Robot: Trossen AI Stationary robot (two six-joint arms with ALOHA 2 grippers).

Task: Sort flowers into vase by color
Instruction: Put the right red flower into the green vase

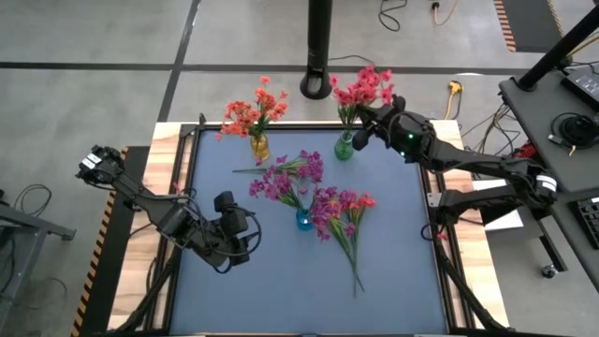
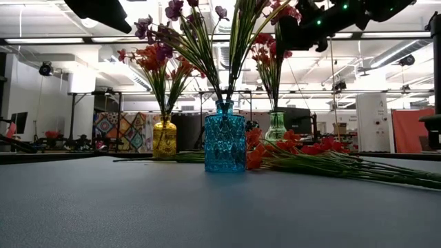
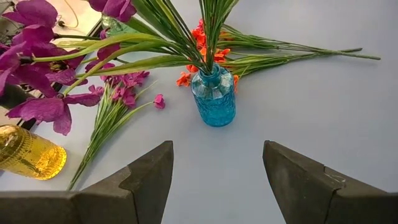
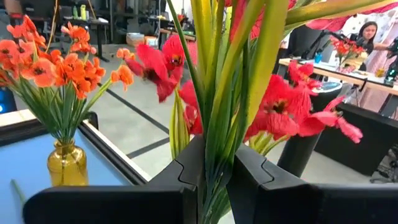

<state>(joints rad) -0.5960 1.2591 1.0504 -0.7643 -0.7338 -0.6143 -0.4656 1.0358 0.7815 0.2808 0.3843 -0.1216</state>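
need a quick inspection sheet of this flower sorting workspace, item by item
surface: dark mat on a wood-edged table.
job's things: amber vase holds orange flowers; blue vase holds purple flowers; green vase holds red-pink flowers. Loose sprigs lie right of the blue vase, one purple sprig behind it.
clutter: nothing seen.
grippers: left end effector open, empty, left of the blue vase; right end effector shut on the red-pink stems above the green vase.
cables: loose cables on the floor.
surroundings: black post; desk; a person in the right wrist view.
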